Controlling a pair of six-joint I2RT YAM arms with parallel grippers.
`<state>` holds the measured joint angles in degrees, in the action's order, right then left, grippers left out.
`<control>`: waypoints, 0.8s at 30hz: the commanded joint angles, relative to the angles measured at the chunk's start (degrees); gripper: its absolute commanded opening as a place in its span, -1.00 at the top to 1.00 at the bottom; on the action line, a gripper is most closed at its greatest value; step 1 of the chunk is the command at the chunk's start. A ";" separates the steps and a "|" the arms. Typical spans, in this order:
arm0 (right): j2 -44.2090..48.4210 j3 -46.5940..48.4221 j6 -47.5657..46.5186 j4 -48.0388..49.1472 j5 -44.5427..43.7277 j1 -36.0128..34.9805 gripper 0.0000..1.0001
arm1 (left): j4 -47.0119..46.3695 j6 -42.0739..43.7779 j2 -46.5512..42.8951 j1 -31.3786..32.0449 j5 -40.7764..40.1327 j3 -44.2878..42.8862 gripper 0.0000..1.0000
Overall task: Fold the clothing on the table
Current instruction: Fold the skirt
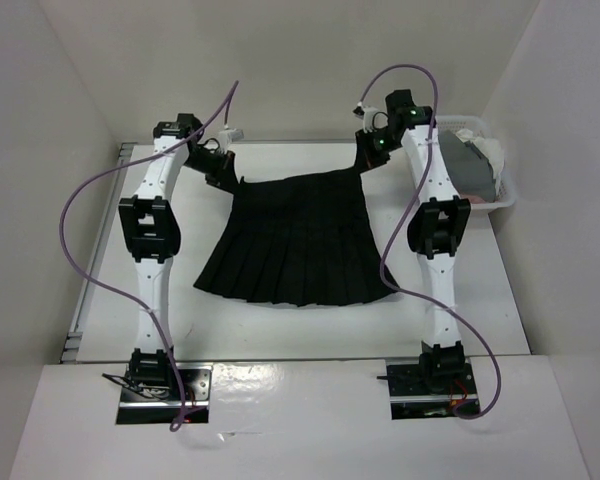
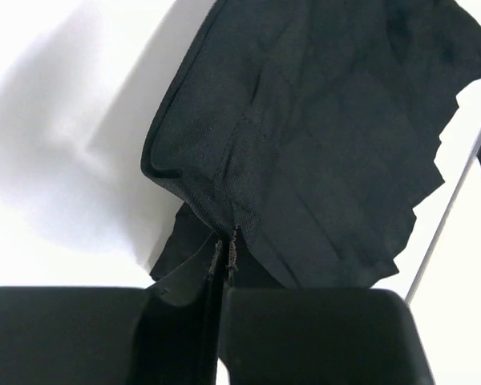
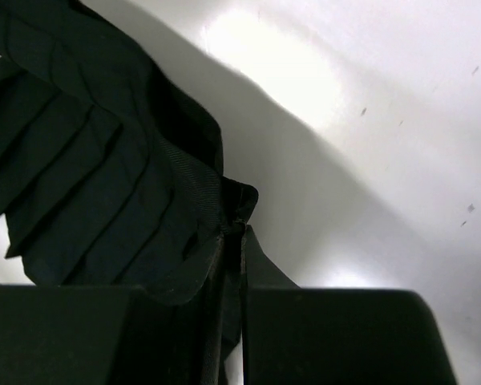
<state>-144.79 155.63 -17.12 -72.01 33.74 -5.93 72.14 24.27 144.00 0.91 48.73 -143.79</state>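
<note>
On table (image 1: pixel 480 300), centred between the two arms: black pleated skirt (image 1: pixel 295 240).

Shape: trapezoid, with the narrow waistband on the far side and the wide flared hem toward the arm bases. Fabric is matte and soft. Pleats run from waist to hem as close parallel ridges that fan outward. The hem edge is stepped and uneven where the pleats spread, and it rests on the table. The waistband is drawn out between the two grippers, and both its corners look raised off the surface.

Left gripper (image 2: pixel 224 269): jaws pressed nearly together, pinching the left waistband corner. Cloth is bunched above the tips, with a rolled band edge visible.

Right gripper (image 3: pixel 234 249): jaws narrow, clamped on the right waistband corner. The ribbed band folds over at the pinch, and the pleats hang away to the left.

Far right of the table: white basket (image 1: pixel 508 195) holding a grey garment (image 1: pixel 468 165), well apart from the skirt.
</note>
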 commanded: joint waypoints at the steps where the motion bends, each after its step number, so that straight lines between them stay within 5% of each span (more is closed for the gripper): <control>1: 7.58 -5.59 -3.26 -2.44 -1.91 -0.65 1.00 | 2.30 7.71 -6.98 -0.56 2.07 4.29 0.97; 6: 17.42 -18.75 -5.99 -0.51 -2.45 -1.98 1.00 | 2.30 11.41 -12.85 -0.56 0.32 12.55 0.97; 11: 27.80 -29.50 -2.83 11.88 -7.70 -1.98 1.00 | 2.30 10.01 -14.72 -0.56 -0.21 10.47 0.97; 24: 20.70 -12.30 -0.45 9.96 -16.59 -1.98 1.00 | 2.30 -0.35 -6.73 -1.08 -4.78 -17.21 0.99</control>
<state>-121.71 138.65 -18.48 -64.60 22.37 -8.01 74.46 26.46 134.02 0.60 45.30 -156.16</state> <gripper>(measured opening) 0.100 0.028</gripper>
